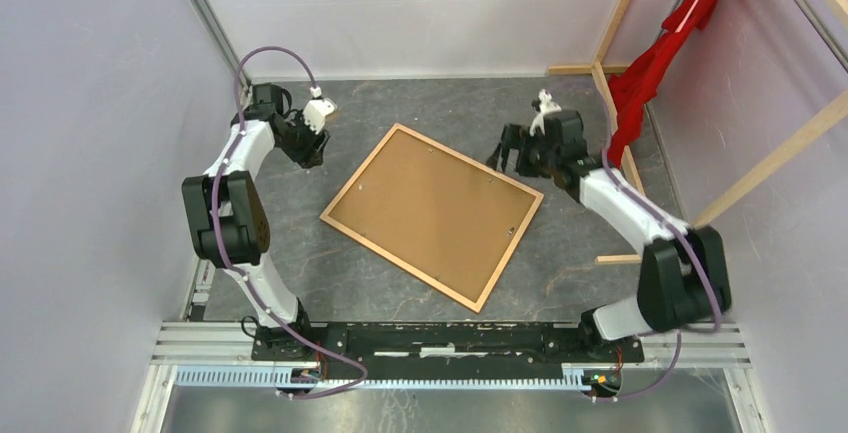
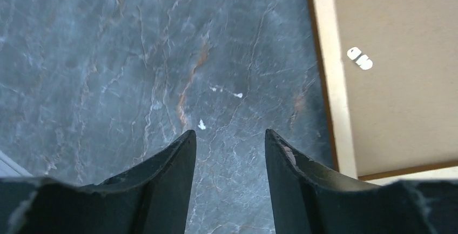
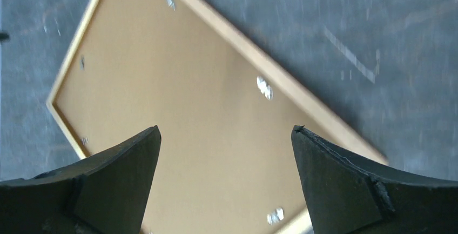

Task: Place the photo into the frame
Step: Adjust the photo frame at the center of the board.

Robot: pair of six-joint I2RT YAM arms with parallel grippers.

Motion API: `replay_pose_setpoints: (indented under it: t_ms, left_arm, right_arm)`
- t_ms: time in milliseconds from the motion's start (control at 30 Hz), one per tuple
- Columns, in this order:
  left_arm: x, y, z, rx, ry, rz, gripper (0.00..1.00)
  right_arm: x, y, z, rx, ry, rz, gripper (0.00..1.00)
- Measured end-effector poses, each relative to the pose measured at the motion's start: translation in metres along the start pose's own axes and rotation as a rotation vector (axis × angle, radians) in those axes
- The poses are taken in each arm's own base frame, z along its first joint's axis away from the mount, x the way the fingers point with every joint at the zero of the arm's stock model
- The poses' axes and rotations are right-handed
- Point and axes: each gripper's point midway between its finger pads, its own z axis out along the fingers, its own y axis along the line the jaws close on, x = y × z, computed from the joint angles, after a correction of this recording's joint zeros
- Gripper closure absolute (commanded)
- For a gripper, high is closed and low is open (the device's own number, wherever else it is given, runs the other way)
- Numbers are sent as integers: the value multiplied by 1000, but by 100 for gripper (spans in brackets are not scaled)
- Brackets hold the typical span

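The frame (image 1: 360, 171) of thin orange-brown wood lies flat on the dark stone table, turned at an angle. A plain brown backing board (image 1: 432, 215) fills it, held by small metal tabs (image 2: 359, 58). The photo is not in view. My left gripper (image 1: 312, 153) is open and empty just off the frame's far-left edge; in the left wrist view (image 2: 229, 134) it hovers over bare table with the frame rim (image 2: 335, 82) to its right. My right gripper (image 1: 505, 158) is open and empty above the frame's far-right side, with the board (image 3: 178, 109) and rim (image 3: 302, 96) under it (image 3: 227, 128).
Pale wooden beams (image 1: 760, 168) with a red cloth (image 1: 660, 63) stand at the far right, close behind the right arm. Pale walls close in the left and back. A metal rail (image 1: 450, 338) carries the arm bases at the near edge.
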Motion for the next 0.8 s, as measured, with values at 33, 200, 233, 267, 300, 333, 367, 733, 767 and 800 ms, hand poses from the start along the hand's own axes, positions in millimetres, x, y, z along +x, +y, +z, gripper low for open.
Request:
replay_pose_setpoints:
  t_ms: [33,200,233,267,300,333,367,733,767,800]
  left_arm:
    - [8,6,4,-17,15,-10,43]
    - [31,-6,26,-5,63,-14,43]
    - [34,-9,29,-1,68,-13,43]
    - [37,-13,32,6,72,-13,43]
    - [39,-16,34,11,75,-13,44]
    - [42,-18,36,15,78,-13,44]
    - [44,-20,38,18,80,-14,44]
    - [73,-62,48,86,110,32,45]
    - [74,-66,47,89,111,53,45]
    - [76,-67,45,85,116,75,45]
  right_arm:
    - [13,-3,-13,3,8,3,2]
    - [78,-26,-55,49,71,25,2]
    - [91,-32,-62,63,87,32,2]
    - [101,-36,-67,71,100,37,2]
    - [110,-40,-71,78,113,43,2]
    - [120,-44,-74,84,125,49,2]
    - [128,-46,-75,84,136,53,2]
    - [172,-38,-50,-55,253,162,2]
    - [167,-37,-45,-58,261,169,2]
    - [162,-38,-40,-58,259,173,2]
